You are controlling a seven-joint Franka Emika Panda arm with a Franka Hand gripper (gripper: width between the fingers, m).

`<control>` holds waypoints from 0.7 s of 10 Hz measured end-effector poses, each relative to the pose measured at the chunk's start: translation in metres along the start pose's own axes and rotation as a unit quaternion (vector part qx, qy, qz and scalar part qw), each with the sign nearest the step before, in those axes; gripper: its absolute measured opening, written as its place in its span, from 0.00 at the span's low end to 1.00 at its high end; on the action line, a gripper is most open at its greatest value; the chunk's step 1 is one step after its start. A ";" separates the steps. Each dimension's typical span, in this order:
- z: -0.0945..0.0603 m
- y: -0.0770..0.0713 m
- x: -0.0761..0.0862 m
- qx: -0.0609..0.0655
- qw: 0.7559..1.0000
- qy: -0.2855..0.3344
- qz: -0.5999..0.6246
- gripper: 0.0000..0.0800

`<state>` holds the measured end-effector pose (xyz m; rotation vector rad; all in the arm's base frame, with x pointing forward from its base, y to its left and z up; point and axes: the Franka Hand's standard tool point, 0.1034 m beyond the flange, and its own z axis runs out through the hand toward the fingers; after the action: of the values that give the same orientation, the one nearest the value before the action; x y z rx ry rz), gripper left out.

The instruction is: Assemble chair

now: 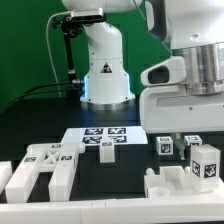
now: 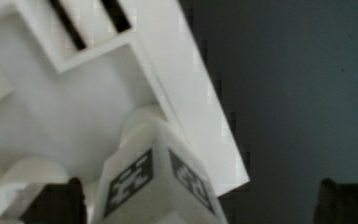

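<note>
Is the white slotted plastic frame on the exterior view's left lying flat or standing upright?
Lying flat. The white slotted plastic frame rests broad side down on the black table, its square tags facing upward.

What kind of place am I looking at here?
Likely a robotics lab bench: a white robot arm on a black table, tagged white chair parts laid out, and a marker board.

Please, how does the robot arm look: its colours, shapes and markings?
The arm is white with rounded glossy shells, a triangular warning sticker on its base and a black cable beside it. The gripper has dark fingers.
</note>
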<state>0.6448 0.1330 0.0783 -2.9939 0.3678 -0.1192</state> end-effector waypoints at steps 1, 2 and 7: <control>-0.002 0.004 0.004 -0.013 0.994 0.005 -0.112 0.81; -0.004 0.007 0.007 -0.022 0.982 0.007 -0.187 0.81; -0.003 0.013 0.010 -0.022 0.980 0.014 -0.197 0.48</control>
<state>0.6513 0.1181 0.0802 -3.0690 -0.2301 -0.1925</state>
